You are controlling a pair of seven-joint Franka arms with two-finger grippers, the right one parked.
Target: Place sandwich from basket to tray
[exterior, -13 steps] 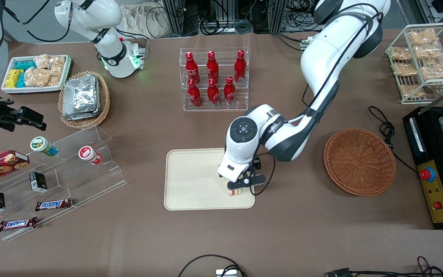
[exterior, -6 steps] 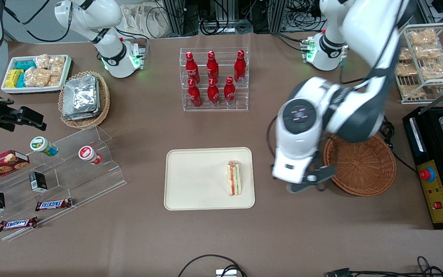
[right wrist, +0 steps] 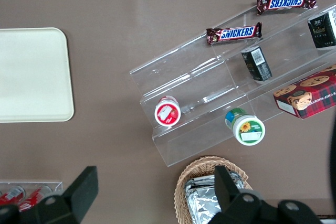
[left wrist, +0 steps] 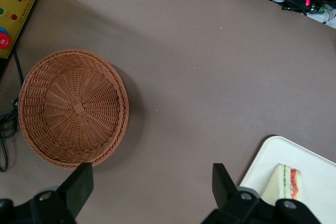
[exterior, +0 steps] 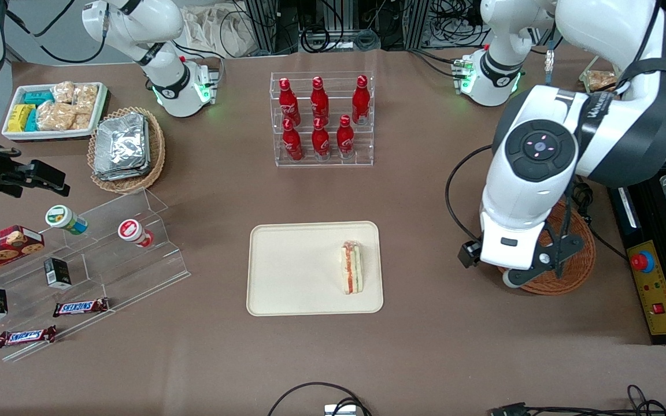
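Sandwich (exterior: 352, 267) down on tray (exterior: 287, 277), gripper (left wrist: 152, 190) spread wide and holding nothing.

Hangs high above the rim of the emptied basket (left wrist: 73, 108), well apart from the tray. Sandwich toward the parked arm's end from there, near the tray edge closest to the basket, long axis running toward the front camera. Looks placed; only a retreat left.

Light even and bright, from overhead; brown counter (exterior: 437, 346) shows no hot spots. Shadows soft: a faint 1 beside the basket (left wrist: 73, 108), another under the left arm's gripper (left wrist: 149, 192), which hangs above the counter between basket and tray (exterior: 287, 271). Glare on the clear display steps (right wrist: 210, 93) and foil packets (exterior: 120, 145). Front view sharp throughout. Gripper fingers (left wrist: 224, 182) slightly soft.
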